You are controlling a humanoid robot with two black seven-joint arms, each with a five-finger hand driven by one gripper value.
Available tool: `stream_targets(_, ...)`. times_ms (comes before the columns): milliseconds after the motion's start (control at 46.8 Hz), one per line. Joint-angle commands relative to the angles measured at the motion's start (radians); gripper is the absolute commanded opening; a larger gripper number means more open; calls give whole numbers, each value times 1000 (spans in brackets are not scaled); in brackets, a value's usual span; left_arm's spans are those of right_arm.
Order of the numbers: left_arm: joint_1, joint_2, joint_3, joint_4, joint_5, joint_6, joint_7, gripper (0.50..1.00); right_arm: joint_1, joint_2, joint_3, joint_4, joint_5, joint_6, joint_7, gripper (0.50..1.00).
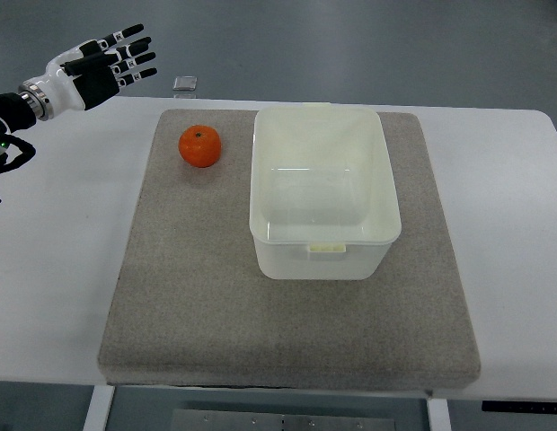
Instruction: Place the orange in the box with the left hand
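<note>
An orange point(199, 146) lies on the grey felt mat point(189, 296), near the mat's far left corner. To its right stands a white plastic box point(323, 260), with nothing inside it. My left hand point(117, 61) hovers up and to the left of the orange, beyond the table's far edge, with its fingers spread and nothing held. A clear gap separates the hand from the fruit. The right arm is out of view.
The mat lies on a white table point(54, 269). A small grey square object point(185, 83) sits on the floor just past the table's far edge, between the hand and the orange.
</note>
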Motion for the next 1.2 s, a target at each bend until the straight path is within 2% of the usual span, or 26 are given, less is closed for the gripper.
stream_targets(0,1,0,0,0,-2,1,0,996,0,0,0,0,0,0,0,926)
stream_targets(705,-5,-9,5,-3,15,0,-12,996,0,0,0,0,0,0,0,926)
stream_targets(897,-16,-6,5,-11,175,0,-15,996,0,0,0,0,-2,0,0,926)
stream_targets(1004,-28,-6,5,-12,317,0,-55,996,0,0,0,0,0,0,0,926)
stream_targets(1175,-26,8,6,-69,550,0,-187,996,0,0,0,0,0,0,0,926)
